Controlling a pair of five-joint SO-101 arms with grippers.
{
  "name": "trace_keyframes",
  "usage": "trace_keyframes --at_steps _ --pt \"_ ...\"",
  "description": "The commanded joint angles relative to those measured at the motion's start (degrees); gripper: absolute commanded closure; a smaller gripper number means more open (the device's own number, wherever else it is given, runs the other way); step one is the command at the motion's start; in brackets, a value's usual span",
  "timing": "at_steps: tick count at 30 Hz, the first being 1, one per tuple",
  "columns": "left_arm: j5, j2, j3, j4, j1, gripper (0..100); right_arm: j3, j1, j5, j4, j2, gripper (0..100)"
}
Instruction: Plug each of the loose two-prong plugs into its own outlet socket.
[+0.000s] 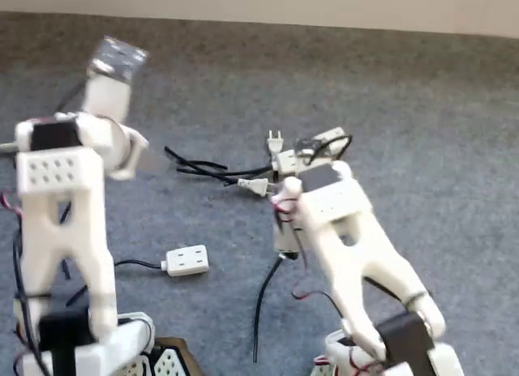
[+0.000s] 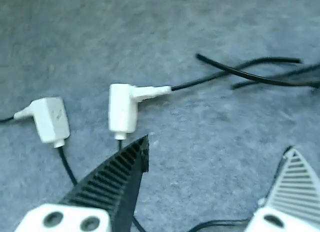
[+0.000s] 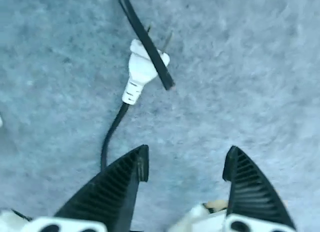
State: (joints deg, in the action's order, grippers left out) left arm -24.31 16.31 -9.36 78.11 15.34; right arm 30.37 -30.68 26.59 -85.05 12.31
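In the left wrist view, two white outlet blocks, each with a plug in its side, lie on the grey carpet just beyond my left gripper (image 2: 215,159), which is open and holds nothing. The right wrist view has a white two-prong plug (image 3: 142,67) on a black cord, with a loose black cable end (image 3: 147,42) lying across it. My right gripper (image 3: 186,164) hovers open a short way from that plug. From above, two plugs (image 1: 274,138) (image 1: 253,184) lie mid-carpet and a white outlet block (image 1: 186,260) sits nearer the front.
Black cables (image 1: 203,167) tangle across the carpet between the arms. The left arm (image 1: 65,190) stands tall at the left. The right arm (image 1: 349,230) stretches toward the plugs. A black cord (image 1: 261,303) trails forward beside it.
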Motion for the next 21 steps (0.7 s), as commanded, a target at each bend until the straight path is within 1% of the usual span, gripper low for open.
trace_keyframes --at_steps 1,3,5,11,13,16,21 --pt "0.7 -12.1 12.9 0.0 7.5 61 -4.7 -4.7 12.3 1.9 -4.1 75.7" --pt "0.7 -17.5 17.5 0.2 10.2 60 -4.8 -7.3 17.7 6.3 -6.0 75.7" --pt "0.7 -22.2 22.3 0.0 12.9 60 -4.6 -8.5 21.2 11.6 -6.1 75.7" --pt "0.4 -33.8 36.9 0.4 20.6 60 0.8 -6.5 22.2 21.5 -6.3 75.7" --pt "0.4 -37.2 40.3 -0.1 22.5 60 3.7 -5.8 24.5 24.7 -6.4 75.7" --pt "0.4 -43.0 45.2 -1.1 24.6 60 7.2 -5.9 27.2 25.2 -5.9 75.8" --pt "0.4 -52.4 53.5 -1.3 25.8 61 8.9 -5.0 27.3 25.6 -6.0 77.5"
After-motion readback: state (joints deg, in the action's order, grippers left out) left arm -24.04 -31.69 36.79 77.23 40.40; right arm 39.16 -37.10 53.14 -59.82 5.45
